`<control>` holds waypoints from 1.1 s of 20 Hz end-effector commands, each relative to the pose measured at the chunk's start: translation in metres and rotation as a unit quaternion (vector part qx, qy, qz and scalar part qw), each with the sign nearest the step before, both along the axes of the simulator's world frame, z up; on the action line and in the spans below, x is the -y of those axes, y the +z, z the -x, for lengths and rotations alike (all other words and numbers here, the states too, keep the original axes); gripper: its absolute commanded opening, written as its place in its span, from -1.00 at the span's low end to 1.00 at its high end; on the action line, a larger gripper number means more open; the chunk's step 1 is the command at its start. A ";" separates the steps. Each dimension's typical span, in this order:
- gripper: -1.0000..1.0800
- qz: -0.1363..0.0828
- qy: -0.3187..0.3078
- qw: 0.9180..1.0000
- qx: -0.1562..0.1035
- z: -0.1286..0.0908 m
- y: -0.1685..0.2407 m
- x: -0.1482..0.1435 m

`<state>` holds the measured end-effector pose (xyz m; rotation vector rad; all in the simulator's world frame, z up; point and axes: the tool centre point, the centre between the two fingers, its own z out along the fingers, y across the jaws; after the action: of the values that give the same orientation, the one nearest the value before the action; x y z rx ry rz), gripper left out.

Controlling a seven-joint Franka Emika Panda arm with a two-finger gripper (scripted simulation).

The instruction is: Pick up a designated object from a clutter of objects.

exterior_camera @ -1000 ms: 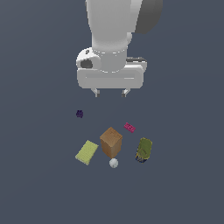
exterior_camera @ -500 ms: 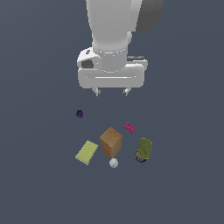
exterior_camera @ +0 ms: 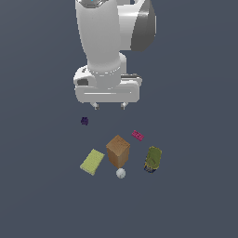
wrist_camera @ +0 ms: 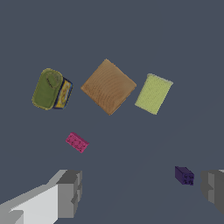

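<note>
Lower and shifted toward the exterior view's left since a second ago, the tool [exterior_camera: 109, 106] hangs above the bench [exterior_camera: 195, 195], its fingers [wrist_camera: 70, 192] spread wide and holding nothing. Nearest the camera, the white ball [exterior_camera: 121, 173] sits just in front of the brown box [exterior_camera: 117, 150]. Beside the box lie the yellow-green pad [exterior_camera: 92, 161] on the exterior view's left and the olive-green pack [exterior_camera: 153, 158] on its right. Just behind the box is the pink brick [exterior_camera: 137, 135]. Farther back, well apart from the box toward the left, sits the purple block [exterior_camera: 84, 121], close by one fingertip in the wrist view.
</note>
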<state>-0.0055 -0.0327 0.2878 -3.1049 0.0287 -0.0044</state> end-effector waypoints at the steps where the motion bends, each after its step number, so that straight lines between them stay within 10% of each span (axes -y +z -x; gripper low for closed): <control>1: 0.92 -0.002 -0.002 1.000 0.000 0.003 -0.018 0.015; 22: 0.92 0.010 -0.034 0.999 0.001 0.108 -0.190 0.157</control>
<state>-0.1045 -0.1830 0.1062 -3.1172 0.1292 -0.0089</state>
